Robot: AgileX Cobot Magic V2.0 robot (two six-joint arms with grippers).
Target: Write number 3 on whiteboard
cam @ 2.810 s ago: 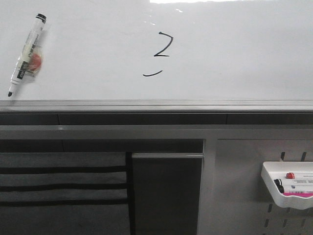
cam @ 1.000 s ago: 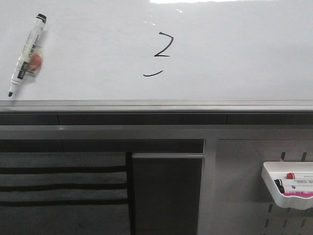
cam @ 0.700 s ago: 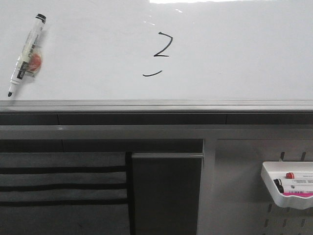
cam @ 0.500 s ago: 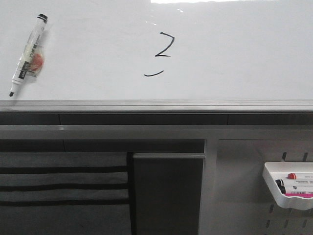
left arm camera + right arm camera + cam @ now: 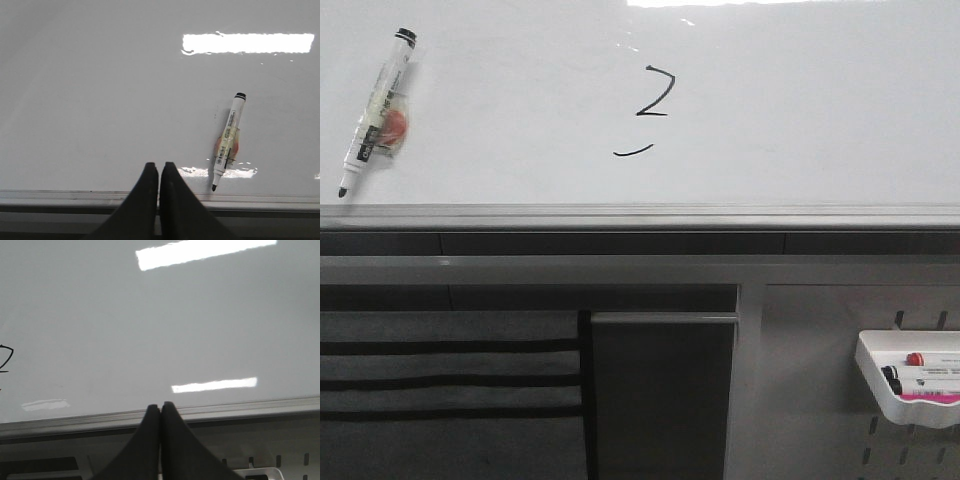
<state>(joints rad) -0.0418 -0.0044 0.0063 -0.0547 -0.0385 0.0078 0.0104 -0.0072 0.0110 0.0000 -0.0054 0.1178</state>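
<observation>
- The number 2 (image 5: 650, 108), thin black marker strokes forming a zigzag with a separate short curved dash below, sits upper centre of the front view on the large glossy white whiteboard (image 5: 800, 110); the parts are unjoined.
- A white-barrelled black marker pen (image 5: 377, 108) lies slanted at the upper left of the front view, uncapped tip toward the grey metal rail (image 5: 720, 215), with an orange-red blob at its middle.
- Judged by looks, the pen is light, stiff and smooth; the mid-barrel is the best place to grip, and fresh ink would smear if brushed.
- The left gripper (image 5: 159, 172) is pressed together, holding nothing, just beside the pen's tip in its wrist view.
- The right gripper (image 5: 160, 412) is likewise closed and empty, over the rail.
- Compared with earlier frames, strokes and pen are unchanged; only slight camera jitter shows.
- A white marker tray (image 5: 910, 385) sits lower right.
</observation>
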